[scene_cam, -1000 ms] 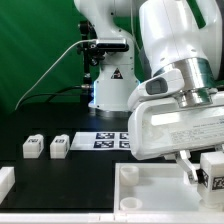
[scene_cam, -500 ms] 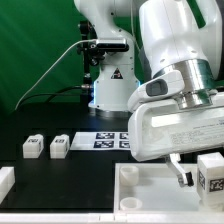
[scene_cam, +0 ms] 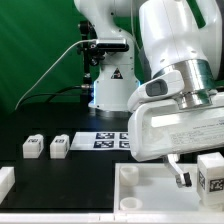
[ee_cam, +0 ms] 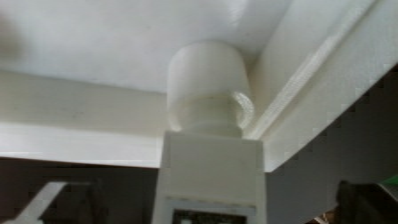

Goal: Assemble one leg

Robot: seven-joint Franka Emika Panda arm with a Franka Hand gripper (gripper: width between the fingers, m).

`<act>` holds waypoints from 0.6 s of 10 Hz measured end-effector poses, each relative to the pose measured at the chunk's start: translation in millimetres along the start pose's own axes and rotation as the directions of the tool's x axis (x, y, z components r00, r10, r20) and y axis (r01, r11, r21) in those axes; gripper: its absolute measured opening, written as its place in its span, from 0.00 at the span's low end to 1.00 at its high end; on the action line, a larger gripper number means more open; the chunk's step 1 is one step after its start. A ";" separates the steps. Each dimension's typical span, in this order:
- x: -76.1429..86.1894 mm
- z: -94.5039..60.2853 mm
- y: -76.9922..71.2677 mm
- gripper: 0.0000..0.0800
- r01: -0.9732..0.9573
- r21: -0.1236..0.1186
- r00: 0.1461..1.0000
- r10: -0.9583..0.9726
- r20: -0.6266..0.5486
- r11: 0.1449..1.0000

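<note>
Since a second ago the tool has spread its fingers; released now, it straddles the leg, which stands upright in the tray corner; farther back, two legs rest on the table.

Backdrop: a green curtain hung behind the whole setup, filling the exterior view's left and upper area, with soft vertical folds and an even, matte look. A thin pale cable arced across it, dropping toward the exterior view's left. Tabletop: black, matte, no glare. The marker board lay flat on it near the middle, white with dark square tags. Light was bright and diffuse, with only faint shadows on the tabletop. No walls, floor or windows could be made out. In the wrist view the surroundings were blurred, dark at the edges.
</note>
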State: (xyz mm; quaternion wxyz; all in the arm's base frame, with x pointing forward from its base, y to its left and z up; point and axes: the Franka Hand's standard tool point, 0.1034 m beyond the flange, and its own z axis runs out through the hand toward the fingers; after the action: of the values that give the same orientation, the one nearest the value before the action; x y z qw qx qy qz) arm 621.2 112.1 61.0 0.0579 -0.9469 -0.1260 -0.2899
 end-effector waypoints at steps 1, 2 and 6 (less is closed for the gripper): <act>0.0 0.0 0.0 0.81 0.000 0.000 1.000 0.000 0.000 1.000; 0.0 0.0 0.0 0.81 0.000 0.000 1.000 0.000 0.001 1.000; 28.6 -24.2 15.9 0.81 -0.031 0.023 0.994 0.029 0.108 0.999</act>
State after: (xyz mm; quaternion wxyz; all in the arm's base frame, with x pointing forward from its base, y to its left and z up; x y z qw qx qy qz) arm 635.4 98.3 96.6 0.0669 -0.9622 -0.1182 -0.2361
